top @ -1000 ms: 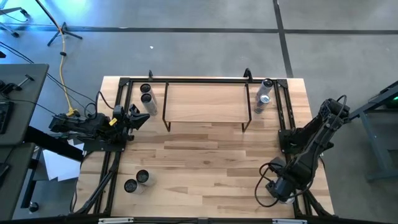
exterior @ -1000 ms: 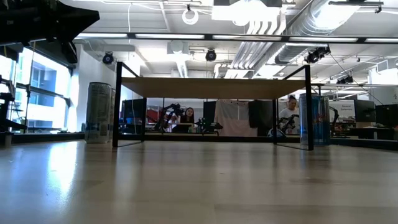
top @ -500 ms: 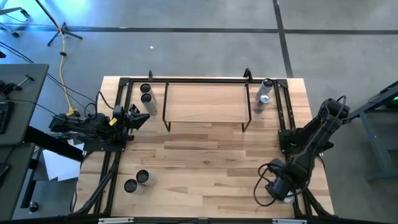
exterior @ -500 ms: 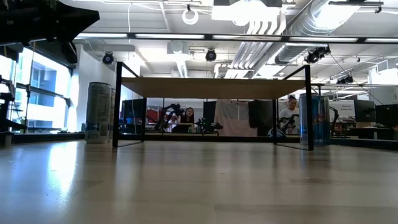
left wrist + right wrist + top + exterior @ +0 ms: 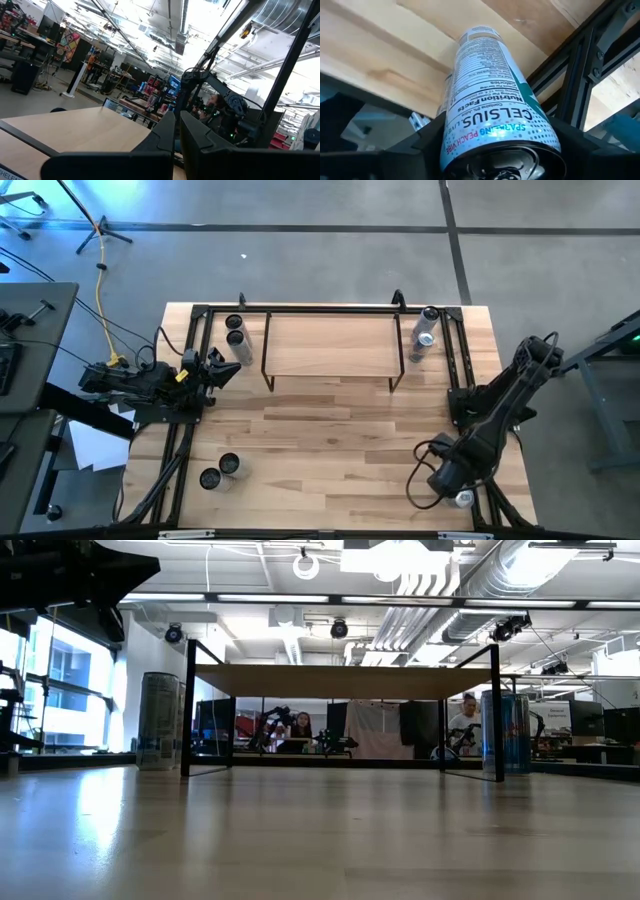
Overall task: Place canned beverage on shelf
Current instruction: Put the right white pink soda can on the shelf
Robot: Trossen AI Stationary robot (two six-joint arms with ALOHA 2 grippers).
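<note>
Looking across the pale plank wooden table (image 5: 330,440) first, I find the low light-wood shelf on thin black legs (image 5: 328,345) at upper centre of the high view, its top bare. My right gripper (image 5: 462,488) sits at lower right of that view, and its wrist view shows the tall white aluminium drink can with teal and pink lettering (image 5: 492,110) filling the centre, my dark fingers (image 5: 427,137) flanking its lower body on both sides; whether they already pinch it I cannot tell. I judge the can rigid but thin-walled, smooth and slippery, moderately heavy if full, so I would clamp mid-body, squarely, without crushing. My left gripper (image 5: 177,131) waits at centre left of the high view, fingers closed on nothing.
</note>
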